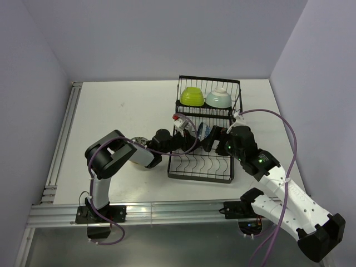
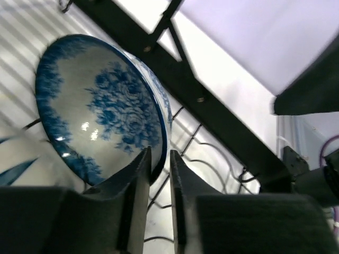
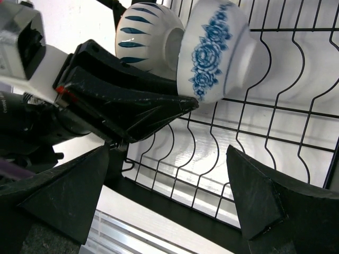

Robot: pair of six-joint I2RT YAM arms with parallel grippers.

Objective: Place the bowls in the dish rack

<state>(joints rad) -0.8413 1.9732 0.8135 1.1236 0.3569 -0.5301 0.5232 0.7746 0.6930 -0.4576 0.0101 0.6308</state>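
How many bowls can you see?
5. Lime green bowl and mint bowl sit in the basket of the dish rack; striped bowl and blue flowered bowl stand in its slots; a fifth bowl sits on the table under the left arm. Others may be hidden.

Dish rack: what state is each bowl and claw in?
Blue floral bowl, on edge in dish rack slots.
Striped bowl, on edge beside it.
Lime green bowl, upside down in basket.
Mint bowl, upside down beside it.
Left claw, narrowly parted astride floral rim.
Right claw, open, empty.
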